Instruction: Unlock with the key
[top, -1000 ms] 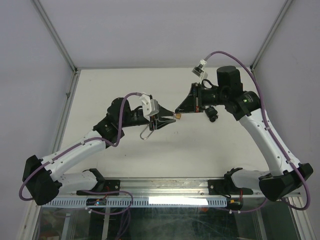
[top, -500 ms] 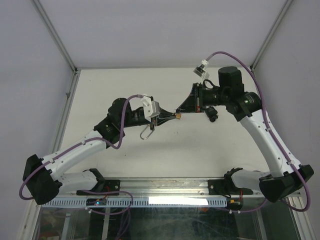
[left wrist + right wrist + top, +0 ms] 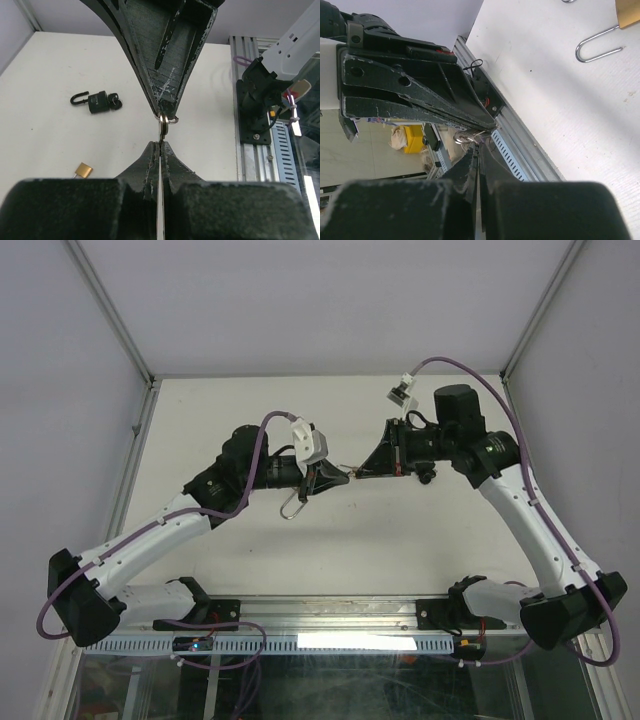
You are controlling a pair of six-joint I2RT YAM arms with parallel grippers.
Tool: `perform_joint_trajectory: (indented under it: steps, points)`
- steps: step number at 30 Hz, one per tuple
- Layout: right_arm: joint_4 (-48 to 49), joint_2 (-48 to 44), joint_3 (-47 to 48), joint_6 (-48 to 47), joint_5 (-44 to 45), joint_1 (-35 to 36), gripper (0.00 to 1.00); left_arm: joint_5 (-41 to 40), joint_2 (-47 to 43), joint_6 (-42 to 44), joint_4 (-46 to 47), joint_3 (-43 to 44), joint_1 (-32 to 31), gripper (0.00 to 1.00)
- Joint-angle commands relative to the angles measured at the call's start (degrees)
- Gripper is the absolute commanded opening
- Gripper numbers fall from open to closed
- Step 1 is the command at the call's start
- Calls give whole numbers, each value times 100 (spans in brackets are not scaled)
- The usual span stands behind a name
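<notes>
My left gripper [image 3: 332, 477] and right gripper [image 3: 357, 472] meet tip to tip above the middle of the white table [image 3: 380, 540]. In the left wrist view my left gripper [image 3: 160, 145] is shut on a thin silver key blade [image 3: 160, 136], with a key ring [image 3: 169, 119] at the right gripper's tips. In the right wrist view my right gripper [image 3: 479, 150] is shut on a thin metal blade beside the same ring [image 3: 464, 136]. A brass padlock [image 3: 627, 12] with an open silver shackle [image 3: 597, 46] lies on the table; its shackle [image 3: 293, 506] shows below my left gripper.
A black padlock [image 3: 99, 102] with keys in it lies on the table, and a small brass piece [image 3: 83, 170] lies nearer. The aluminium rail [image 3: 330, 610] and the arm bases line the near edge. Frame posts and walls enclose the table.
Both grippers stayed tip to tip while the left wrist turned and the right gripper moved slightly down. The brass piece seen between the tips no longer shows there.
</notes>
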Motion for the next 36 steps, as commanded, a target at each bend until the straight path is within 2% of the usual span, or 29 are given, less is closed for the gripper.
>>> perform_joint_trajectory:
  steps: [1,5,8,10,12,16,19,23,27,32,36]
  points:
    - [195,-179,-138,-14,-199,-15,0,27,-37,-208,-173,408,-70,0]
    - [235,-165,-184,-48,-278,-16,2,138,-11,-171,-191,445,-67,0]
    - [-78,-164,-84,-363,-204,-57,26,195,-10,-144,-326,505,-74,0]
    - [-327,-131,68,-553,-197,-123,37,190,17,-85,-529,546,-76,0]
    - [-567,-63,345,-754,-107,-163,44,138,60,-35,-734,607,-78,0]
    - [-578,12,585,-819,165,-167,49,43,148,12,-1072,782,-85,0]
    - [107,24,380,-418,-19,-91,52,-3,164,38,-1170,849,-84,0]
    - [866,-106,86,-151,-2,68,60,95,124,-5,-1169,859,-91,0]
    - [1650,-113,-270,351,-230,153,59,234,132,-87,-1169,898,-91,0]
    - [1803,-121,-439,418,-372,286,56,309,154,-94,-1164,933,-94,0]
    - [1950,-191,-572,474,-607,369,45,328,138,-117,-1169,924,-93,0]
